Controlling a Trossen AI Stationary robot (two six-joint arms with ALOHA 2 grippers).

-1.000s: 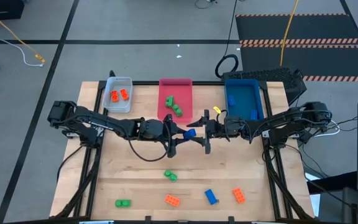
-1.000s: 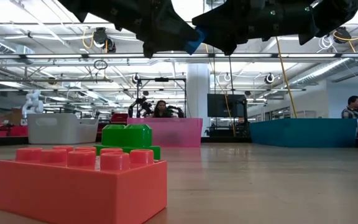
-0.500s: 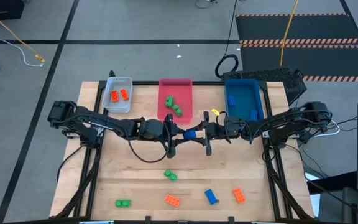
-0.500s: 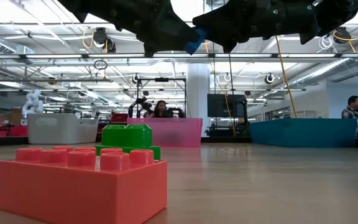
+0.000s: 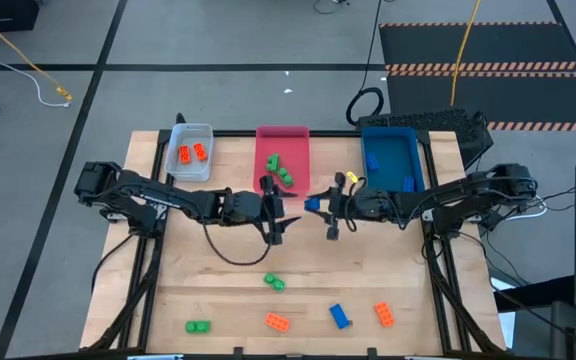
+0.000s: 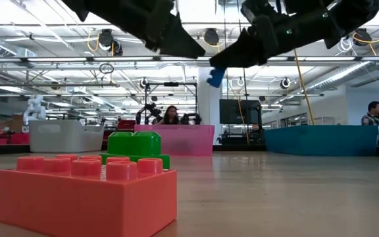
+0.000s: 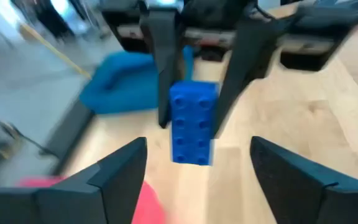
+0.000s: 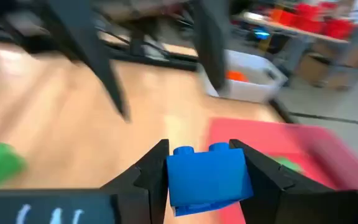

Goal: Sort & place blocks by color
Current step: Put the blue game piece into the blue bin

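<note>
A blue block (image 5: pixel 311 205) hangs in the air over the table's middle, with my right gripper (image 5: pixel 317 206) shut on it; it also shows in the low view (image 6: pixel 216 76). My left gripper (image 5: pixel 282 210) faces it from the left, open, its fingers (image 7: pixel 117 180) standing wide on either side of the block (image 7: pixel 193 124) without touching. Loose blocks lie near the front edge: green (image 5: pixel 274 283), green (image 5: pixel 198 326), orange (image 5: pixel 277 321), blue (image 5: pixel 339 316), orange (image 5: pixel 384 314). My right gripper pinches the blue block's two long sides (image 8: pixel 178 180) between its two fingers (image 8: pixel 151 177). The fingers come roughly level from the table's right. The block is lifted clear of the table and sticks out past the fingertips (image 7: pixel 194 152) toward my left gripper.
Three trays stand along the far edge: a grey one (image 5: pixel 191 132) with orange blocks, a pink one (image 5: pixel 298 135) with green blocks, a blue one (image 5: pixel 393 135) with blue blocks. Bare wood lies between the arms and the loose blocks. People show in the room beyond.
The blue block has passed from my left gripper to my right. My right gripper shut on it first, then my left gripper opened and let go. Both wrists have rolled, and the block now sits a little nearer the far edge, tipped below the right fingers.
</note>
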